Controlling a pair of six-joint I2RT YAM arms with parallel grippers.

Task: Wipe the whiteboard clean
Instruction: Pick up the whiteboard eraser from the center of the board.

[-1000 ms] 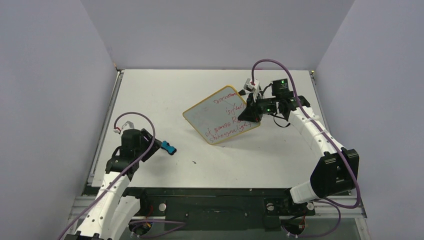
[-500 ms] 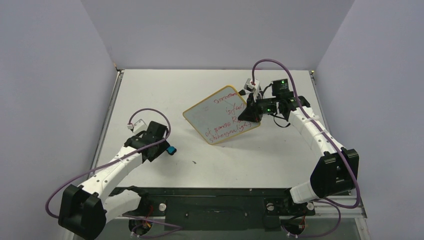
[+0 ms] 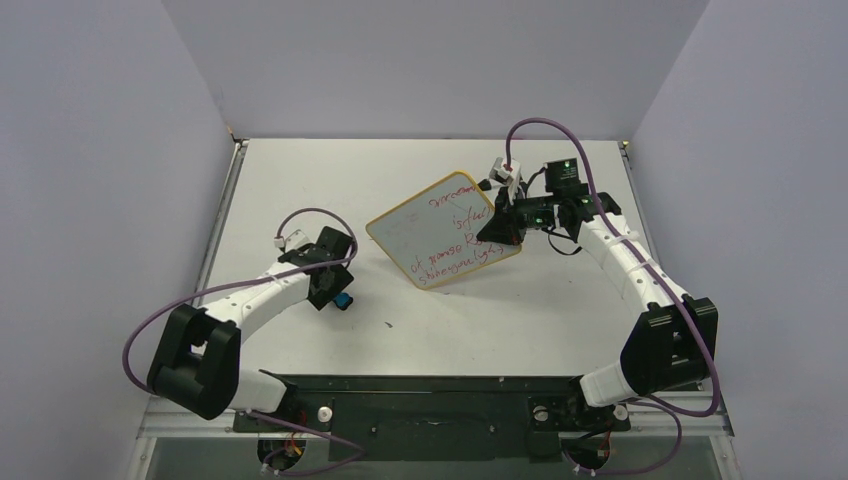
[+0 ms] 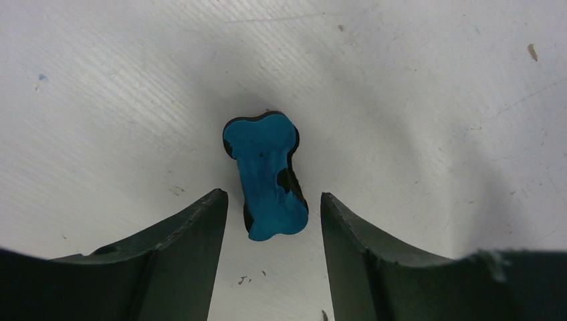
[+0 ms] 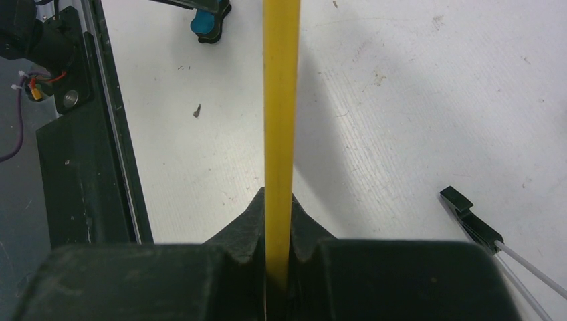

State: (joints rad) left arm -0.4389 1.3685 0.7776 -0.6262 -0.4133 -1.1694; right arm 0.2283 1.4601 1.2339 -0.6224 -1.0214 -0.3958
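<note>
One whiteboard [image 3: 432,226], one blue eraser [image 4: 266,175], two claws: left claw [image 4: 272,200], right claw [image 5: 279,221].

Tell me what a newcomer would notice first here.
A whiteboard with red handwriting is held tilted over the middle of the table, the right arm having its jaws shut on the board's right edge. Toward the near left, a small blue eraser lies on the table between the open jaws of the left arm, not yet gripped.
</note>
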